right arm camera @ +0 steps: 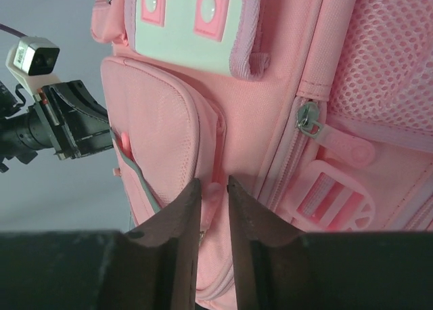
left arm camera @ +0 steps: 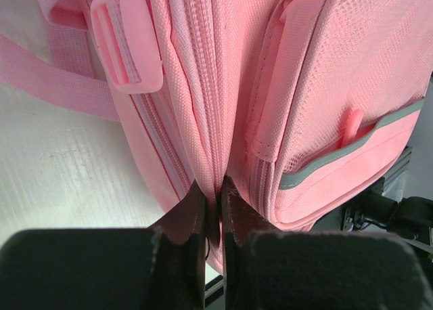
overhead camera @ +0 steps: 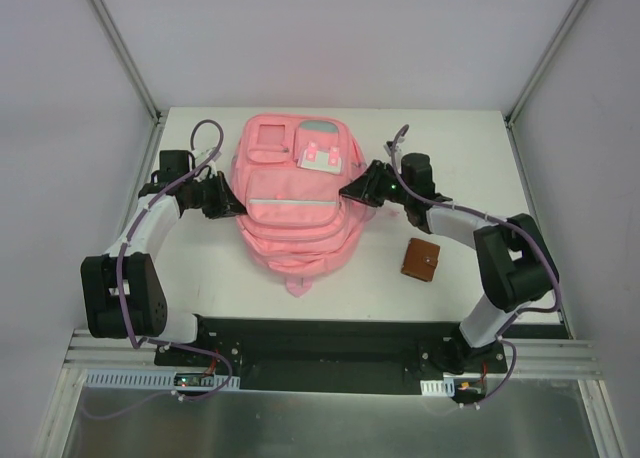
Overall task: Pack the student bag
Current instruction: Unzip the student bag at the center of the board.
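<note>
So the student bag [overhead camera: 295,213] is lying flat mid-way back on the white table [overhead camera: 200,288], with pale walls [overhead camera: 60,98] boxing it in. The left gripper [left arm camera: 213,185] is pinching a side fold tight. The right gripper [right arm camera: 213,183] is sitting narrow around a pink tab; can't tell if it's clamped. A brown wallet [overhead camera: 420,260] is lying near the bag's right.

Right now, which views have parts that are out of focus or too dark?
Top external view: even light, sharp, soft shadows beside the student bag. Left wrist view: bag weave sharp, left gripper dark and blurred near the lens. Right wrist view: mesh sharp, right gripper likewise dark, blurred.
</note>
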